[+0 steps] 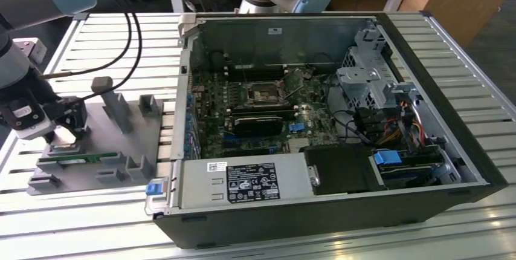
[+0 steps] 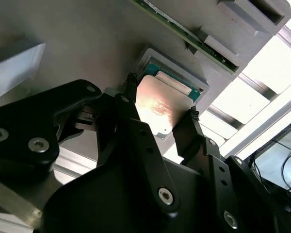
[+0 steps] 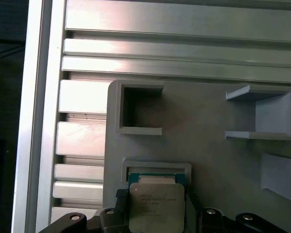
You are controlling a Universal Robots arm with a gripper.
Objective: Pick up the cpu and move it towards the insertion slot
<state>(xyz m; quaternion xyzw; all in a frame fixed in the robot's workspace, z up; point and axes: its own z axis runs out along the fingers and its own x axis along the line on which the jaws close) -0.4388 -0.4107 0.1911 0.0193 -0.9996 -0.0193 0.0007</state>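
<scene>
- The gripper [image 1: 69,138] hangs low over a grey tray [image 1: 113,145] at the exterior view's left, on the slatted table [image 1: 105,36].
- In the second wrist view, the cpu [image 2: 157,107] sits between the two black fingers [image 2: 136,131] of the gripper [image 2: 161,99], silver top up.
- The fingers pinch the cpu, one tip against each of two opposite edges.
- In the first wrist view, the cpu [image 3: 156,208] lies over a square pocket [image 3: 156,166] in the tray, with a green strip of its board showing at the far edge. The gripper [image 3: 156,196] straddles it.
- I cannot tell whether the cpu has lifted clear of the pocket.
- A green memory stick [image 1: 77,158] lies in the tray just beside the gripper.
- The slot [image 1: 262,92] is on the board inside the open case [image 1: 451,91], well apart from the cpu, toward the exterior view's right.
</scene>
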